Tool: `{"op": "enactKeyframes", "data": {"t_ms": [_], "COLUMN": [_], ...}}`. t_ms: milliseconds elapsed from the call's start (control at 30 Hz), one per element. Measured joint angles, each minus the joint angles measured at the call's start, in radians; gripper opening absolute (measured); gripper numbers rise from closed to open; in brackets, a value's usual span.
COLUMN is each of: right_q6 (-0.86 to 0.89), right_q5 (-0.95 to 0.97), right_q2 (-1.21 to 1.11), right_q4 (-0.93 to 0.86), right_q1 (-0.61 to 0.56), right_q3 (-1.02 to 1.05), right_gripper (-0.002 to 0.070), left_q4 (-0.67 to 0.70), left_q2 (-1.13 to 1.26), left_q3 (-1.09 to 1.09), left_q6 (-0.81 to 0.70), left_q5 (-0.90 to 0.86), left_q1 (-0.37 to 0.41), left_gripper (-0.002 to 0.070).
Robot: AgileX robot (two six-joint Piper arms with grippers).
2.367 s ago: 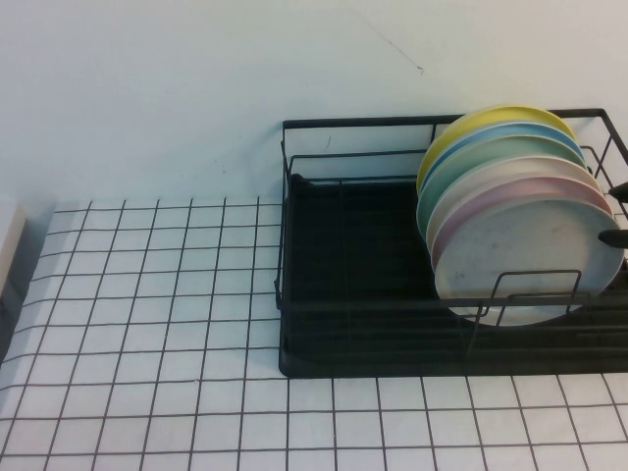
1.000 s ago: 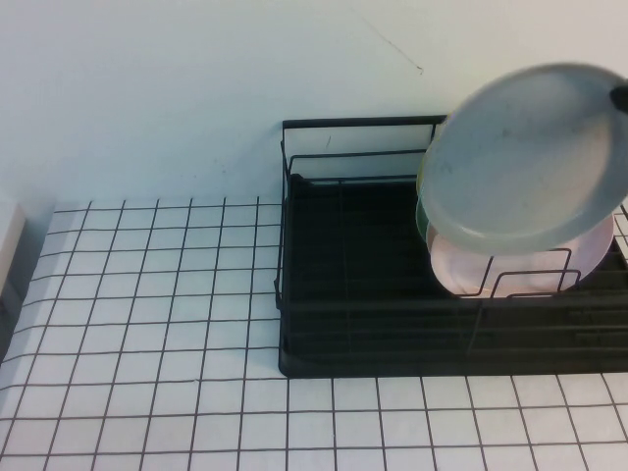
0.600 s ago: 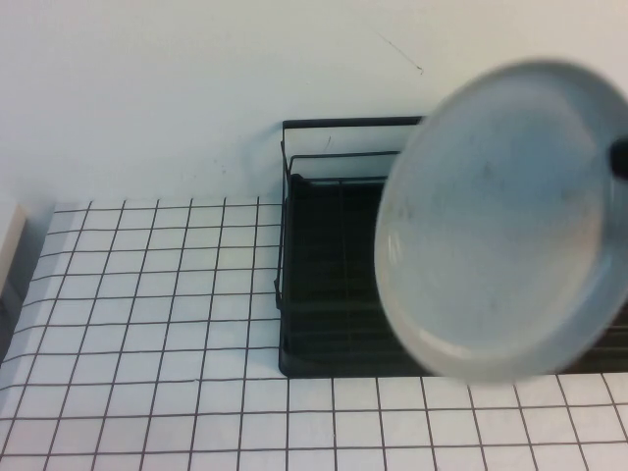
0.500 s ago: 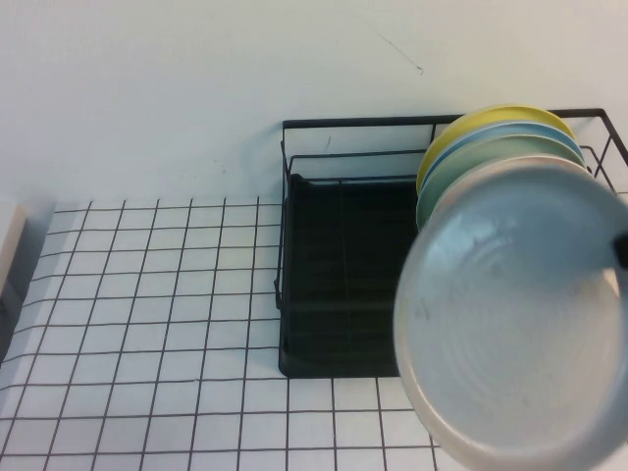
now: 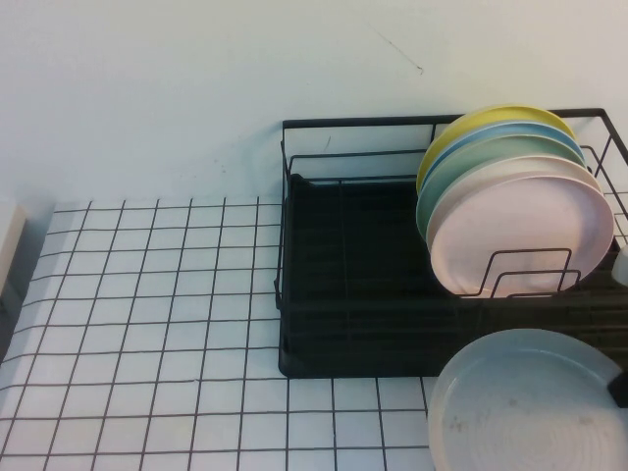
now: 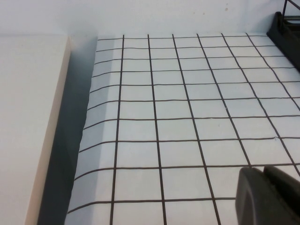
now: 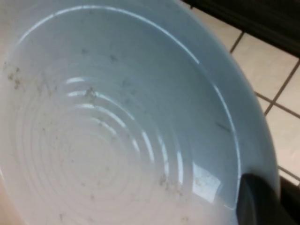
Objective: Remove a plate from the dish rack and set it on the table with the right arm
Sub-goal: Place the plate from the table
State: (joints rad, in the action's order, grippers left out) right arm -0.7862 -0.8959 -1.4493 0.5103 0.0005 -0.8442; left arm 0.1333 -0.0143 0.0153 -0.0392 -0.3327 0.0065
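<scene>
The pale grey-white speckled plate [image 5: 530,402] lies face up, low over the white grid table [image 5: 147,294], in front of the black dish rack [image 5: 343,255] at its right end. My right gripper [image 5: 621,385] shows only as a dark piece at the plate's right rim. In the right wrist view the plate [image 7: 117,131] fills the picture and my right gripper [image 7: 269,187] is shut on its rim, one black finger [image 7: 255,201] over the inside. My left gripper [image 6: 265,176] is shut and empty above the table [image 6: 178,108], far left of the rack.
A pale pink plate [image 5: 530,231] stands at the front of the rack, with cream, green, blue and yellow plates behind it. A beige block [image 6: 28,117] lies past the table's left edge. A wall stands behind the rack.
The grey-white plate has come up out of the rack, swung toward the camera and gone down to the table in front of the rack. The pink plate now shows at the front.
</scene>
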Motion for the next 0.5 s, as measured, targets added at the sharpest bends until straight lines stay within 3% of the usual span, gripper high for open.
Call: {"op": "enactKeyframes", "data": {"t_ms": [267,500], "right_q6": [0.017,0.070], "right_q5": [0.105,0.175], "right_q2": [-0.209,-0.257], "right_q4": [0.000,0.002], "right_q1": [0.000,0.000], "right_q3": [-0.002,-0.002], "right_gripper": [0.0010,0.0010], "left_q4": [0.000,0.000], "left_q2": [0.000,0.000], "left_q3": [0.000,0.000], "left_q6": [0.000,0.000], "left_q5": [0.000,0.000], "left_q1": [0.000,0.000], "left_gripper": [-0.0003,-0.0003]}}
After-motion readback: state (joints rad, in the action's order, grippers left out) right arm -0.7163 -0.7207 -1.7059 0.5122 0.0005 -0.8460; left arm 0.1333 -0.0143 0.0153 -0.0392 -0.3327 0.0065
